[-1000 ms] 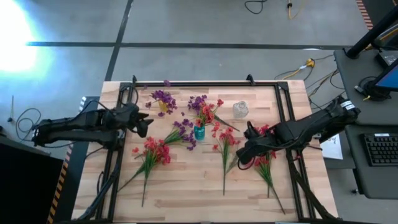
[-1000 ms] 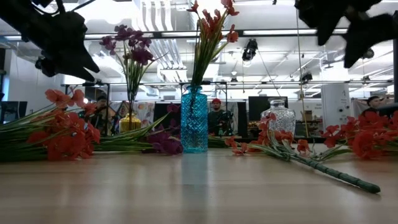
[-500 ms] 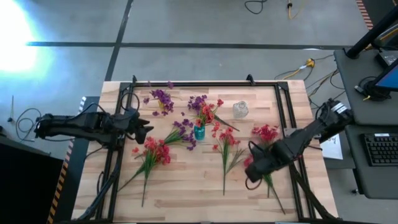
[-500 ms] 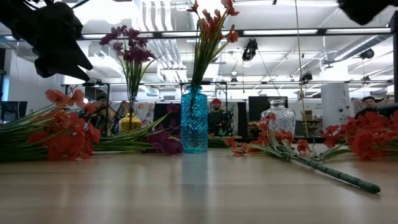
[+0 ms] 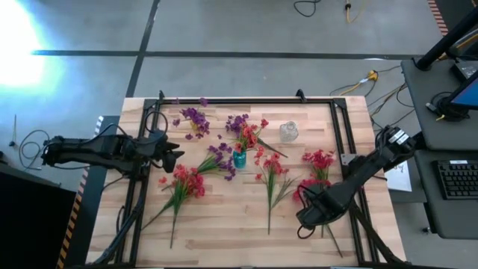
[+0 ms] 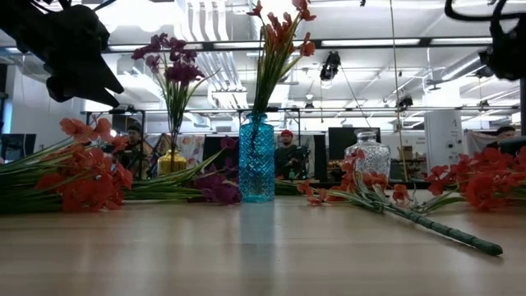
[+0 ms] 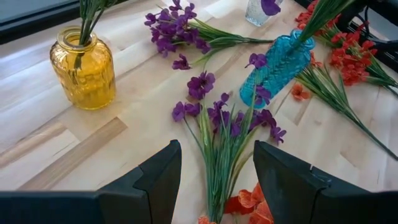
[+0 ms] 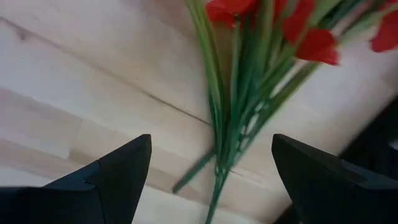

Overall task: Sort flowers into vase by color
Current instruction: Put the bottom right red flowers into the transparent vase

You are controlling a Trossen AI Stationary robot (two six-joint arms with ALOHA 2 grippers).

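Note:
My left gripper (image 5: 175, 155) (image 7: 216, 152) is open and hangs above the table's left part, over a purple sprig (image 7: 219, 127) that lies flat beside the blue vase (image 5: 239, 158). The blue vase holds red flowers (image 6: 279, 41). The yellow vase (image 7: 83, 68) holds purple flowers (image 6: 171, 66). My right gripper (image 5: 305, 223) (image 8: 211, 149) is open and hovers low over the green stems (image 8: 239, 106) of a red sprig (image 5: 315, 196) lying near the table's right near corner. Its fingers stand on either side of the stems without touching them.
A clear glass vase (image 5: 289, 132) stands at the far right of centre. More red sprigs lie flat at the left (image 5: 183, 185), in the middle (image 5: 270, 173) and at the right (image 5: 320, 159). Black frame rails (image 5: 340, 134) run along the table's sides.
My right gripper has travelled from beside the red sprigs at the right toward the table's near edge, following one sprig's stems down to their lower part. My left gripper has shifted slightly toward the table's near edge. No flower on the table has moved.

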